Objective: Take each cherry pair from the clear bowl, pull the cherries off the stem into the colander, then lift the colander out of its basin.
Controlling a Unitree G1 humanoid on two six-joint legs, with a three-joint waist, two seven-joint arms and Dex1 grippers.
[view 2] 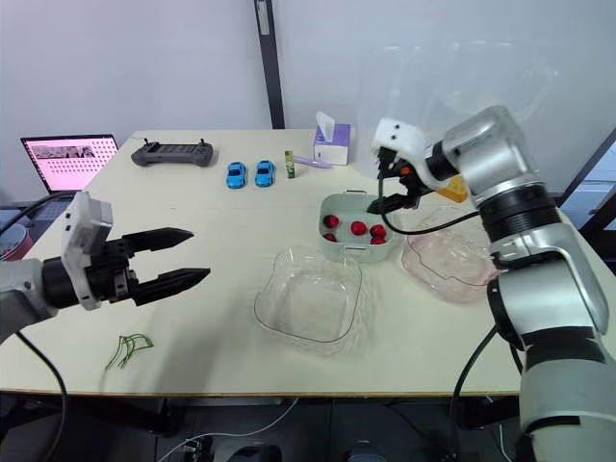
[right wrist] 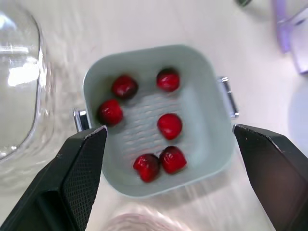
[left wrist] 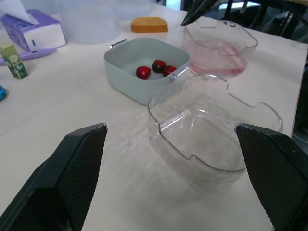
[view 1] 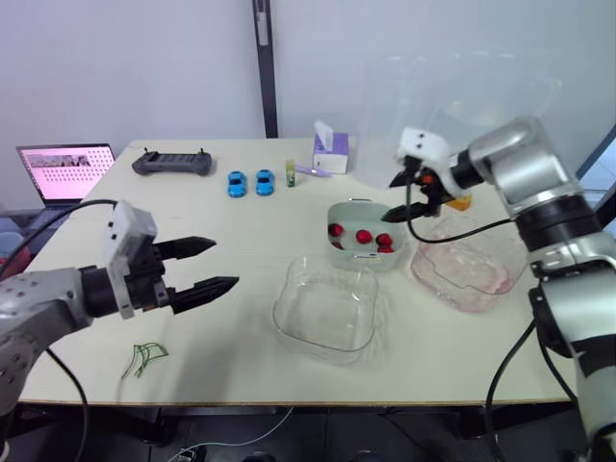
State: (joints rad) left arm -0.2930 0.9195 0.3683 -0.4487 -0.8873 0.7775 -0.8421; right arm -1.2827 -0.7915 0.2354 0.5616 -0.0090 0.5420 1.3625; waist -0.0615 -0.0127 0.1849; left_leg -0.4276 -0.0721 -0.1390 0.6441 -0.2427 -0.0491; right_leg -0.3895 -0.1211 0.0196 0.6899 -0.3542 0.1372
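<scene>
Evidently plucking's done: clear bowl (view 1: 325, 313) empty, six cherries (right wrist: 170, 126) in the colander (right wrist: 211, 130); left gripper (view 1: 224, 263), right gripper (view 1: 393, 199) agape (colander already out of its basin).

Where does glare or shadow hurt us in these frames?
Right wrist view: a bright white highlight sits on the clear bowl, while the cherries in the colander are evenly lit, with no hard shadow. Left wrist view: the bowl's walls throw rippled light streaks onto the table. Left eye view: the tall clear container at the back looks very faint.
</scene>
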